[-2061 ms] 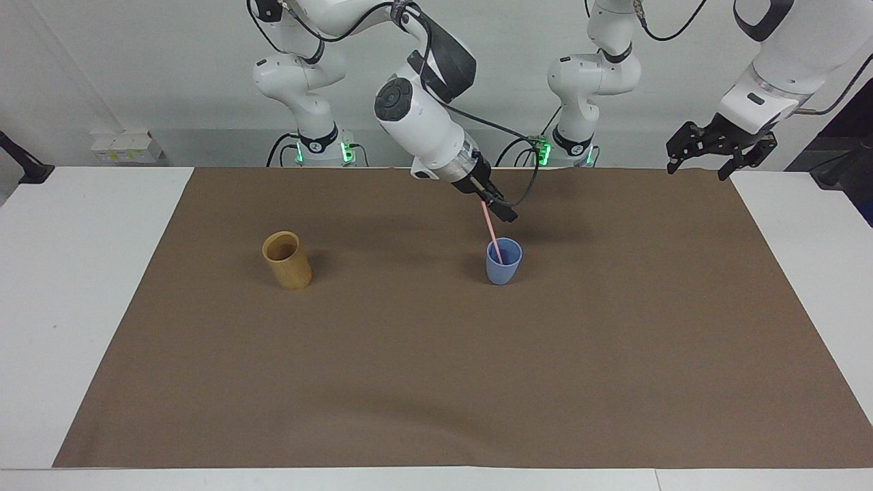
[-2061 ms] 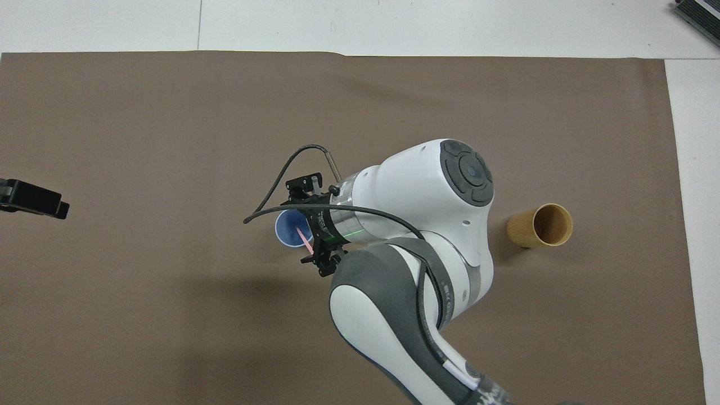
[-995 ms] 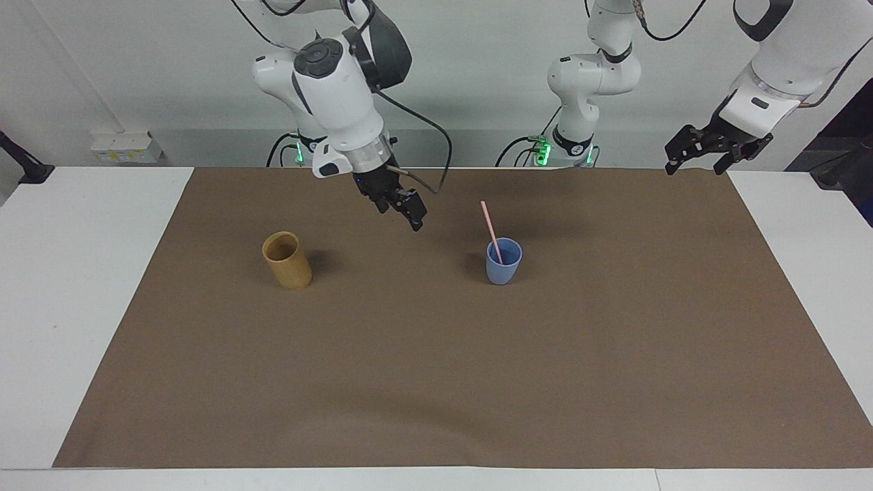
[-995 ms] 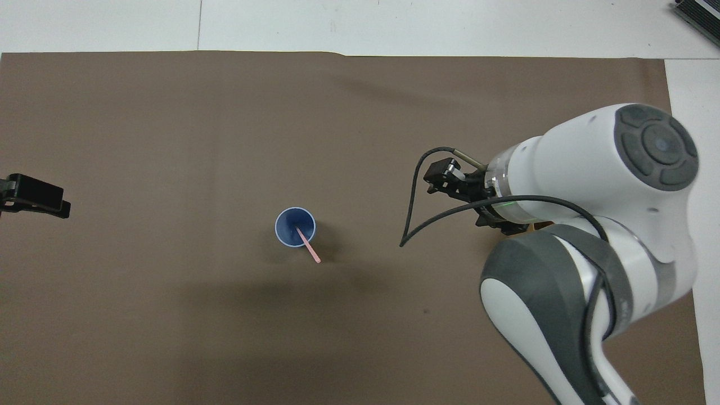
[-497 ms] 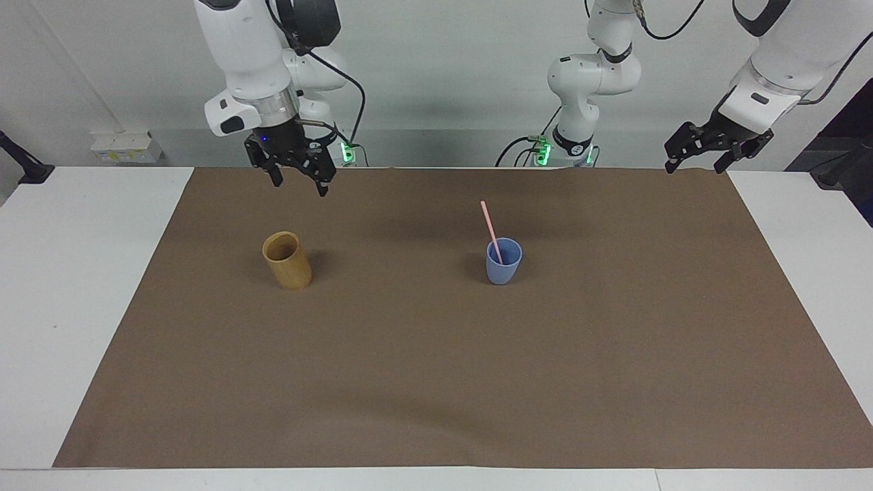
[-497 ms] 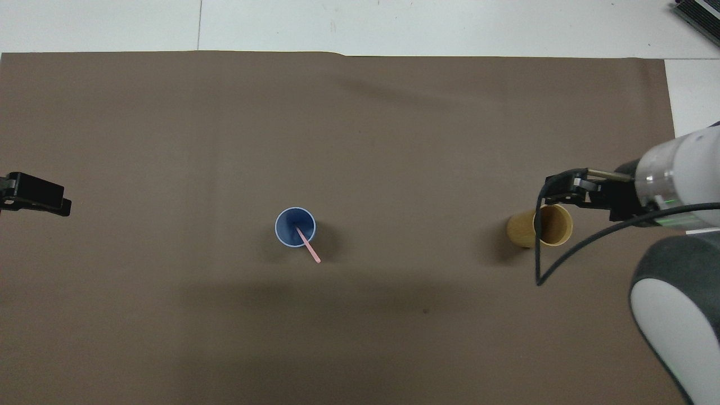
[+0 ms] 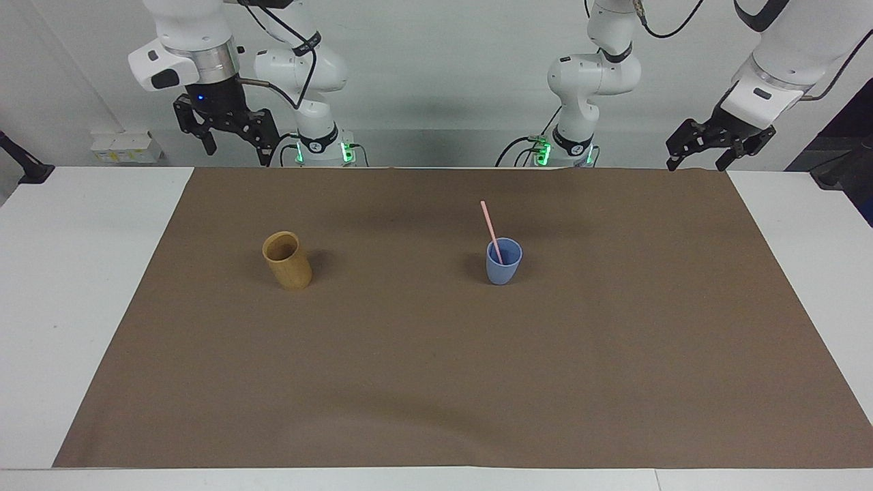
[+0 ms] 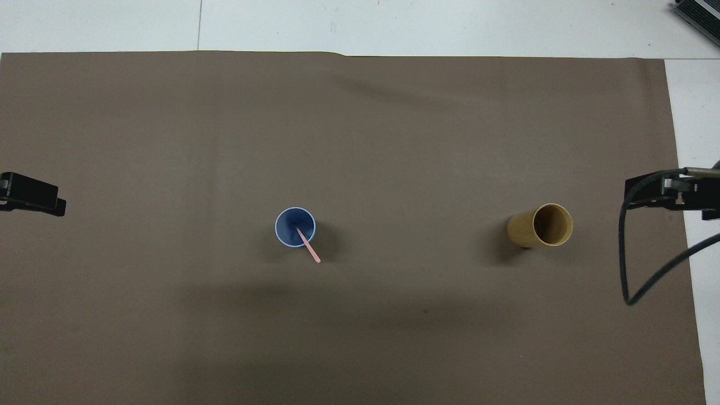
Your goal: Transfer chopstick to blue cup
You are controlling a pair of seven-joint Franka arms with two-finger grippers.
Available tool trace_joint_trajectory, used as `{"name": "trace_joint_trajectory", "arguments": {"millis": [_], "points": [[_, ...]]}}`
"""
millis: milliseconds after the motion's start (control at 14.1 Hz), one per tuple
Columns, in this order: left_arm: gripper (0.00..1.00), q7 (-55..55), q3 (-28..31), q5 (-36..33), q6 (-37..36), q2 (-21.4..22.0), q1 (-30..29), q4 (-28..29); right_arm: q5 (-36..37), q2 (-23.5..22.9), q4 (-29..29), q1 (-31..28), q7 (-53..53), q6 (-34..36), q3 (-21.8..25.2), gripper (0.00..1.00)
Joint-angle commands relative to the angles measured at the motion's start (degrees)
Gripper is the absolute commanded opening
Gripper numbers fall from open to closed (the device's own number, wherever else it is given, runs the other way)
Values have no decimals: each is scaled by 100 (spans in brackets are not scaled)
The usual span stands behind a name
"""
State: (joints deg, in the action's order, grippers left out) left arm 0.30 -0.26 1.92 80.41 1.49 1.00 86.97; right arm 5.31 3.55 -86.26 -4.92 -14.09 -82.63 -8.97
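A pale-pink chopstick (image 7: 488,225) (image 8: 309,248) stands in the blue cup (image 7: 503,267) (image 8: 291,224), leaning toward the robots with its upper half above the rim. The cup sits upright on the brown mat, near the middle. My right gripper (image 7: 234,151) (image 8: 669,192) hangs open and empty in the air over the mat's edge at the right arm's end, well away from both cups. At the left arm's end my left gripper (image 7: 697,162) (image 8: 34,197) waits, open and empty, above the mat's edge.
A tan bamboo cup (image 7: 288,262) (image 8: 540,226) stands upright on the mat toward the right arm's end, nothing inside it. The brown mat (image 7: 436,382) covers most of the white table. A black cable (image 8: 635,270) dangles from the right wrist.
The right gripper has let go of the chopstick and swung up and away from the blue cup to its own end of the table. Chopstick and cups have stayed put; the left gripper barely moved.
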Motion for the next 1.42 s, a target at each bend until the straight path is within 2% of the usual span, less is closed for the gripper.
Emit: {"name": "trace_joint_trajectory", "arguments": {"millis": [0, 355, 1350], "points": [[100, -57, -9, 63, -113, 27, -56, -66, -65, -355, 496, -70, 126, 221, -70, 100], [100, -57, -9, 63, -113, 27, -56, -66, -408, -496, 698, -70, 117, 300, -53, 100], [100, -57, -9, 63, -113, 27, -56, -66, -663, -320, 443, -123, 117, 300, -53, 100]]}}
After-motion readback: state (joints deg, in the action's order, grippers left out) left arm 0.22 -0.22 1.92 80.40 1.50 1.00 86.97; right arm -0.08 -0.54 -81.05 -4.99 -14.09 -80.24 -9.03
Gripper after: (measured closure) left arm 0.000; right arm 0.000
